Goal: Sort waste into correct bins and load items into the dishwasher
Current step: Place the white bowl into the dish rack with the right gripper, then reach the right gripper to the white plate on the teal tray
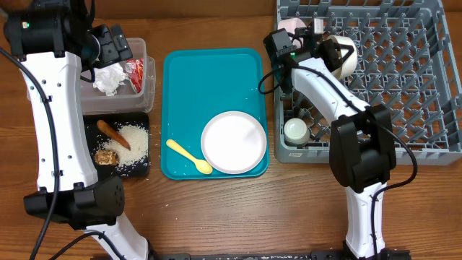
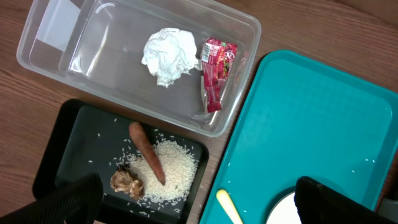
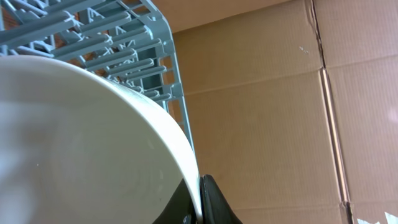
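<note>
Over the dish rack [image 1: 433, 153] my right gripper [image 1: 330, 50] pinches a bowl [image 1: 351, 63]; left gripper [image 1: 110, 49] is wide. Waste [image 1: 108, 78] binned; plate [image 1: 233, 142], spoon [image 1: 189, 157] wait.

plate [image 2: 281, 213] and spoon [image 2: 227, 208] cut off below, bowl [image 3: 81, 155] cropped left

The clear tub [image 2: 56, 37] held a crumpled napkin [image 2: 166, 55] beside a red-and-white wrapper [image 2: 216, 71]. In the adjacent black tray [image 2: 62, 137], a sausage [image 2: 147, 152] lay across rice grains [image 2: 174, 174], near a crumbly lump [image 2: 127, 182]. A yellow spoon [image 2: 229, 207] lay on the teal tray [image 2: 311, 118]. The left pincer [image 2: 199, 186] gaped wide.
</note>
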